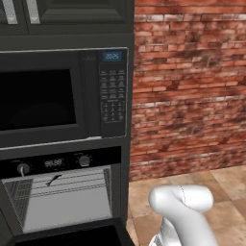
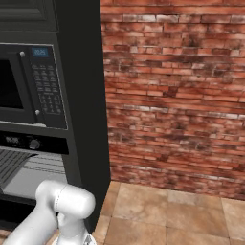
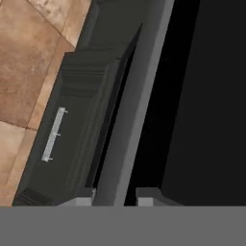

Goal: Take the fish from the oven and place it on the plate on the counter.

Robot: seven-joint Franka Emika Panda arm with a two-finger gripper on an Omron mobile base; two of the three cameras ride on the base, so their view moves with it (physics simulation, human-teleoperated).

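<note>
We face a tall black cabinet column set against a red brick wall [image 1: 192, 86], with tan floor tiles [image 2: 162, 210] at the lower right of both base views. High in the column sits the microwave [image 1: 62, 96] with its keypad, filling the upper left of the left base view. Below it, in the lower left, is the oven [image 1: 62, 192]; its door [image 1: 72, 235] is swung down and open, so the grey wire racks inside are bare to our reach. That open door is what lets us get at the fish at all.

Our arm [image 1: 185, 211] rises from the lower right of the left base view, its white elbow bent and the rest dropping out of the bottom of the frame. We judge that the hand is low, near the door's edge. In the hand view we look along dark panels: a grey bar [image 3: 129, 120] runs up the middle between our fingertips [image 3: 149, 194], and a cabinet drawer with a small silver handle [image 3: 53, 134] lies at the left. The jaws stand either side of that bar, which may be the door handle; we cannot tell whether they are clamped on it or merely around it.

The fish [image 1: 53, 180] lies as a thin dark sliver on the upper rack, toward the back left of the oven, just under the knobs [image 1: 84, 160]. It is untouched, so the pickup is not yet begun.
</note>
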